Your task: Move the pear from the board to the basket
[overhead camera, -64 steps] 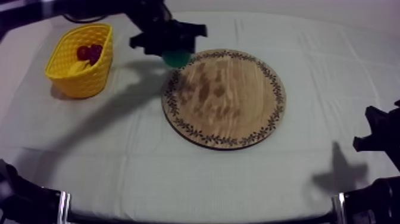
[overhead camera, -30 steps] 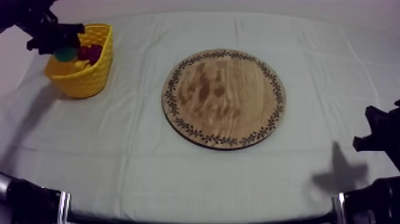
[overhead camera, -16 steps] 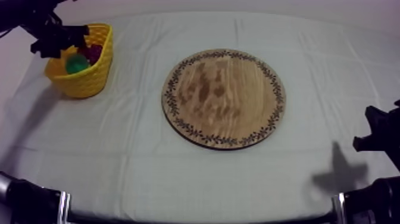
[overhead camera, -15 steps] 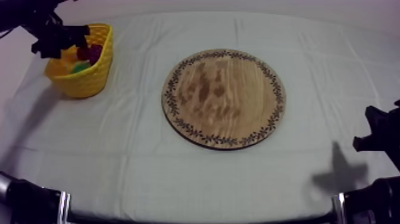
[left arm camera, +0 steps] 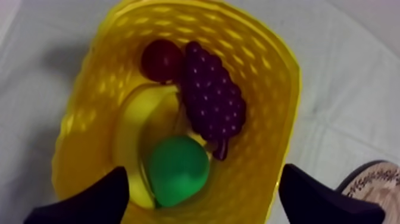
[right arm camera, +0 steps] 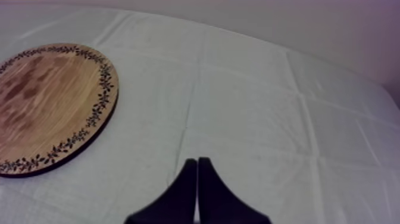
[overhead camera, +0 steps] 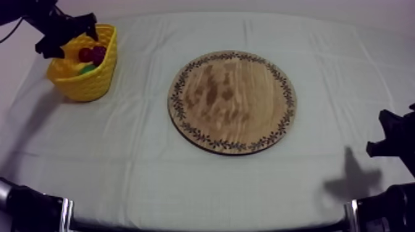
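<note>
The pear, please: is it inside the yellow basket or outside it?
Inside: the pear lies within the walls of the yellow basket, beside the banana and grapes.

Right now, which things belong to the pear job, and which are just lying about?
Job: pear, in the yellow basket; wooden board; left gripper, jaws open over the basket.
Lying about: banana, grapes, small red fruit, all in the basket; right gripper, jaws shut.
</note>
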### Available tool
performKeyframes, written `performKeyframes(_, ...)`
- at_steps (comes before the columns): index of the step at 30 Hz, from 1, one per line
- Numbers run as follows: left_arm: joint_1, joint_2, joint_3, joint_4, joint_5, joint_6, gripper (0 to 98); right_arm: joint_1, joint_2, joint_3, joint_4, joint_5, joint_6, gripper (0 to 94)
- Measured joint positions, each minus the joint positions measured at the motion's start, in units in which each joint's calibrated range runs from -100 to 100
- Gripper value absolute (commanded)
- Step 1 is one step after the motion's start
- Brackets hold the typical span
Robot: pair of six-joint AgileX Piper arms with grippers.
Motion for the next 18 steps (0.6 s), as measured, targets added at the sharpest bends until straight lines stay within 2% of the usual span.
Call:
performKeyframes(2,-0.24,-0.48,-0.02,0.06,-0.26,-0.32,87.4,0.0,0.0,0.0,0.0,0.0,0.0,0.3)
performKeyframes(4,-0.37,-1.26,0.82,0.21,-0.83,-0.91,77.7,0.0,0.0,0.0,0.0,0.0,0.0,0.3)
performKeyframes(7,-0.42,-2.96,2.63,0.16,-2.43,-2.06,51.6,0.0,0.0,0.0,0.0,0.0,0.0,0.3)
performKeyframes(9,-0.32,-4.22,3.6,-0.17,-3.01,-2.67,39.2,0.0,0.0,0.0,0.0,0.0,0.0,0.3)
performKeyframes(12,-0.33,-6.73,4.46,-0.45,-3.52,-3.45,28.8,0.0,0.0,0.0,0.0,0.0,0.0,0.3)
performKeyframes(18,-0.45,-13.04,7.18,-0.12,-3.66,-5.43,15.7,0.0,0.0,0.0,0.0,0.0,0.0,0.3)
